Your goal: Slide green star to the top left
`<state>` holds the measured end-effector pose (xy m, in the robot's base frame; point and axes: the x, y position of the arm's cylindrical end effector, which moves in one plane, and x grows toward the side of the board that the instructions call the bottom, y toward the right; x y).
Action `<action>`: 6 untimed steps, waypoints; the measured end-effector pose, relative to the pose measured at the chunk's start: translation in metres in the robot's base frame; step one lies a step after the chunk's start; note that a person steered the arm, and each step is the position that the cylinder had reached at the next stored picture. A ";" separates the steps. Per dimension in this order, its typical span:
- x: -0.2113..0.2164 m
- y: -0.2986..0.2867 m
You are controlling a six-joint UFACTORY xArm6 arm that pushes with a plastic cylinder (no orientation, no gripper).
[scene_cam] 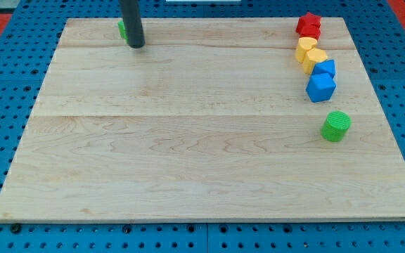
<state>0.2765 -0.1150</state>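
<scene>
The green star [121, 29] sits near the board's top edge at the view's upper left, mostly hidden behind my rod, so its shape is hard to make out. My tip [136, 45] rests on the board just right of and slightly below the star, touching or nearly touching it.
At the view's right stand a red block [309, 24], two yellow blocks [305, 46] [316, 58], two blue blocks [325, 69] [320, 87] in a close column, and a green cylinder [336, 126] below them. The wooden board [188, 154] lies on a blue pegboard.
</scene>
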 end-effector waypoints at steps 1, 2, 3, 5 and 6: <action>-0.004 0.038; -0.036 0.033; -0.053 -0.005; -0.051 -0.070; -0.048 -0.070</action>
